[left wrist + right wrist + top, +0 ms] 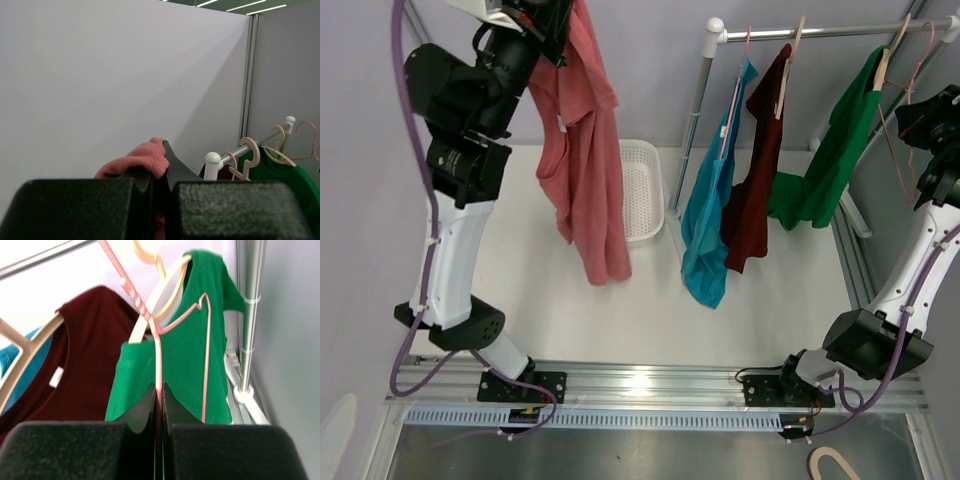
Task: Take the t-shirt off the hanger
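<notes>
Left claw [542,28] is riding high and its jaws are closed tight on a fold of the pink t-shirt [585,150]. On its wrist view I am seeing the two black fingers pressed together with a bunch of pink cloth [137,159] bulging out just beyond the claw [159,172]. Straight below that claw the rest of the shirt is hanging free in a long drape, with its lower hem dangling above the bench [760,320]. Just beyond the drape, a white basket [645,190] is sitting on the bench.

Well off to that claw's right, I am holding the right claw [908,125] up beside the end of the rail [820,32]. Its jaws are shut too, and they are pinching the thin stem of the pink wire hanger [156,340] right at the tips [159,390]. No pink cloth is lying on that hanger. I am not able to tell whether its hook is resting on the rail.

Directly past the right claw, a green t-shirt [185,355] is hanging on a wooden hanger [150,315]. To this claw's left, a maroon t-shirt [760,170] and a blue t-shirt [710,220] are hanging from the same rail.
</notes>
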Controlling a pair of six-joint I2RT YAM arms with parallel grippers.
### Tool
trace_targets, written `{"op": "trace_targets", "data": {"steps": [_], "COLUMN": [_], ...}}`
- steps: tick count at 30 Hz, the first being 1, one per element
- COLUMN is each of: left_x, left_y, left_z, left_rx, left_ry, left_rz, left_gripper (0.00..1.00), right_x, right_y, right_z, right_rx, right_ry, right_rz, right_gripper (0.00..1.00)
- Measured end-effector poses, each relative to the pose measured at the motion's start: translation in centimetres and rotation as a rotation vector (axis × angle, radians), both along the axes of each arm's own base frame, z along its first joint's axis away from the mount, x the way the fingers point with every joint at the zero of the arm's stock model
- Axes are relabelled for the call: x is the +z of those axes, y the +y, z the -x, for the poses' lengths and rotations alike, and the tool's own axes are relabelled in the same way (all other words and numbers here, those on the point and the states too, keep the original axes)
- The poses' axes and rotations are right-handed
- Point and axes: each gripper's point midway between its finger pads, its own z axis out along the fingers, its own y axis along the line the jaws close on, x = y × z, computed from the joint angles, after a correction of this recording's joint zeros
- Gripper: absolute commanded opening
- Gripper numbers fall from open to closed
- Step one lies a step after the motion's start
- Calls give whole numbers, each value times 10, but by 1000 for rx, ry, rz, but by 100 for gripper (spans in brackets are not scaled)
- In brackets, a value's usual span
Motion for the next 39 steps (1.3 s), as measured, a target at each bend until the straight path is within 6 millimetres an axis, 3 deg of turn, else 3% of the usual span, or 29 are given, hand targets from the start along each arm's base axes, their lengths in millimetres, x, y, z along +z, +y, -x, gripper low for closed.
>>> {"op": "trace_targets", "data": {"steps": [5, 11, 17, 22, 27, 31, 36, 39], "left_x": [-12, -18, -50, -104, -177, -234, -296, -347], "left_y": [-6, -3, -14, -28, -30, -29, -29, -28], "left_z": [-37, -56, -88, -140, -197, -230, -244, -241], "left_rx": [-6, -6, -1, 26, 64, 90, 119, 130], "left_ry": [25, 34, 88, 201, 359, 481, 618, 722], "left_rz": [10, 34, 19, -20, -52, -79, -103, -117], "left_gripper": [1, 1, 1, 1, 1, 1, 1, 1], "right_x": [10, 20, 8, -7, -19, -25, -24, -24], "right_y": [-8, -15, -20, -22, -24, -30, -39, -42], "right_z": [-16, -30, -53, -74, -89, -93, -94, -95], "right_rx": [11, 18, 28, 34, 34, 7, -36, -50], "right_ry": [-36, -78, -71, -59, -43, -34, -36, -38], "right_rz": [4, 2, -12, -20, -29, -33, -31, -30], "right_gripper": [0, 0, 0, 0, 0, 0, 0, 1]}}
